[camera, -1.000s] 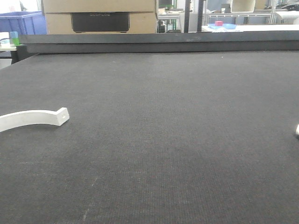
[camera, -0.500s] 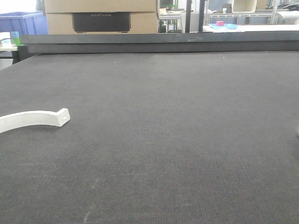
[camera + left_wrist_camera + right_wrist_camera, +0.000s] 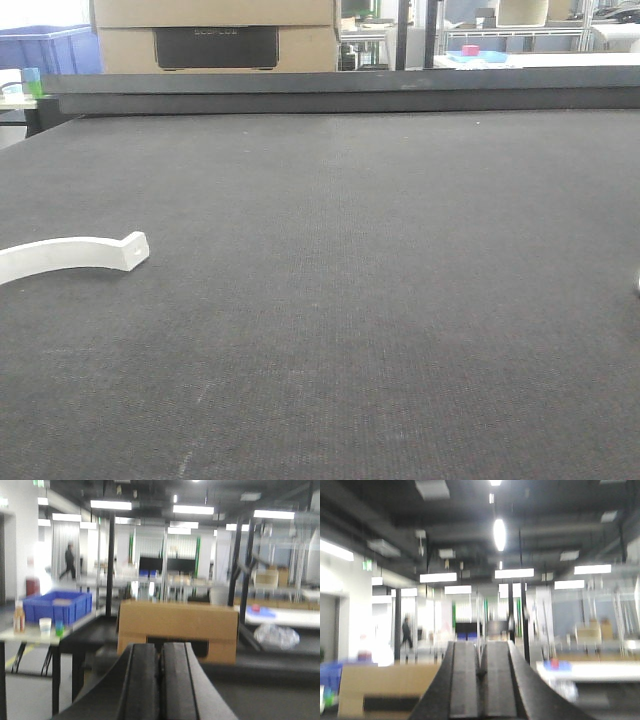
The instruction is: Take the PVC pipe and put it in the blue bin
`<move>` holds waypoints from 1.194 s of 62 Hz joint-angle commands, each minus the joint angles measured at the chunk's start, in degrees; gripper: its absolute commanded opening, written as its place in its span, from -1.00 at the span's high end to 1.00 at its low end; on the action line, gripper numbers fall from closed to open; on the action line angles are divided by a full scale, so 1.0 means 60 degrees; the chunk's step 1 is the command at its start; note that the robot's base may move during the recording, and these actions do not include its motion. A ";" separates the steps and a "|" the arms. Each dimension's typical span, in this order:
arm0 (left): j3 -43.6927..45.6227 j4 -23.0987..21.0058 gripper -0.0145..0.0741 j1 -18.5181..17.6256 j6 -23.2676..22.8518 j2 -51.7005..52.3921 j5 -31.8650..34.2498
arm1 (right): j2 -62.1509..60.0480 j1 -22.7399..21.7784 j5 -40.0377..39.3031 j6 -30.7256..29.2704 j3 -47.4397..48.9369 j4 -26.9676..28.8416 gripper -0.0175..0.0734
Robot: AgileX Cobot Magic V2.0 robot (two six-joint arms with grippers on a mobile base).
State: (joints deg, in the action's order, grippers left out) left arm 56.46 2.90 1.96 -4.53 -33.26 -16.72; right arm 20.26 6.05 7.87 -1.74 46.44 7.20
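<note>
The left gripper [image 3: 160, 652] is held up off the table, its two black fingers pressed flat together with nothing between them. The right gripper [image 3: 482, 655] is up too, looking out across the hall. Its fingers are also together and hold nothing, though that view is blurred.

On the table, a dark woven mat [image 3: 350, 340] runs from the near edge to the back. A curved white strip [image 3: 70, 253] lies flat on it at the left, with its end with the hole pointing toward the middle. The pipe [image 3: 637, 283] sits on the mat at the far right edge of the front view. Only a small off-white rounded end of it shows, well apart from the strip and not touched by either gripper.

A raised black rail [image 3: 340, 92] closes off the back of the table. Just behind it stands a cardboard box [image 3: 215, 14] with a dark panel on its face. The blue bin [image 3: 50, 48] is to the left of the box, beyond the table's back corner, with a small green cup [image 3: 33, 82] near it. Far off on the right, a pink block [image 3: 469, 49] rests on a white bench.
</note>
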 commanded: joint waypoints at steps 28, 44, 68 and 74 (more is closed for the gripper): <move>0.0973 0.0118 0.92 0.0032 -0.0011 -0.2244 -0.3336 | 0.6446 -0.0014 0.7198 -0.0053 0.2356 0.0024 0.99; 0.0188 0.0232 0.92 0.0032 -0.0011 -0.2638 -0.3336 | 0.8311 -0.0014 0.8041 -0.0053 0.2356 0.0024 0.99; -0.0831 0.0230 0.92 0.0032 -0.0011 -0.2638 -0.3336 | 0.8932 -0.0014 0.8158 -0.0053 0.2356 0.0331 0.99; -0.0852 0.0230 0.92 0.0032 -0.0011 -0.2638 -0.3336 | 0.8932 -0.0014 0.8014 -0.0053 0.2356 0.0367 0.99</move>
State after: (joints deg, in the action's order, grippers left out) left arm 51.62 4.33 1.96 -4.53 -49.12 -37.55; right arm 73.77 6.05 57.11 -1.74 60.11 9.02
